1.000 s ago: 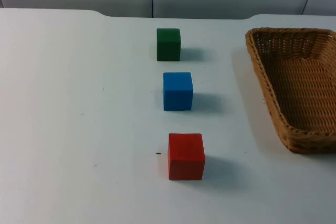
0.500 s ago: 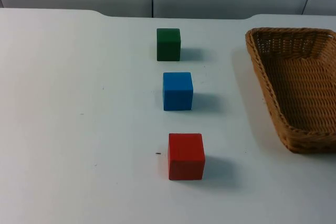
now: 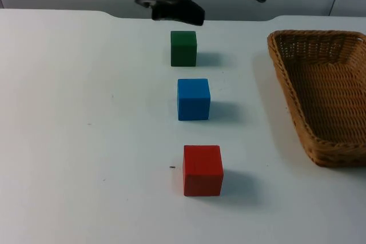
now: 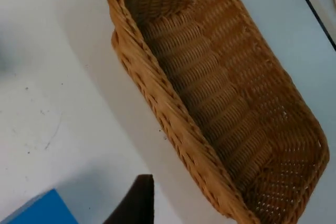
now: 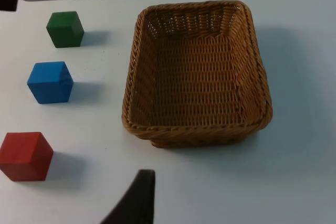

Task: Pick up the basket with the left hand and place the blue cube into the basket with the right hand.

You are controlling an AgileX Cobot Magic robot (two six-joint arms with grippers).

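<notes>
Top view: the basket (image 3: pixel 323 95) sits at the table's right edge, the blue cube (image 3: pixel 193 99) mid-table. Woven wicker looks light and stiff (rim the likely hold). Left gripper (image 3: pixel 177 4) hangs at the far side, finger spread unclear; right arm waits.

**Wicker, matt blocks, smooth bench**

The basket (image 5: pixel 197 72) is woven wicker, tan and ribbed, rough to the eye. The blue cube (image 3: pixel 193 99), green cube (image 3: pixel 183 48) and red cube (image 3: pixel 202 170) look matt and smooth-faced. The bench (image 3: pixel 86 141) is smooth white, faintly speckled.
</notes>
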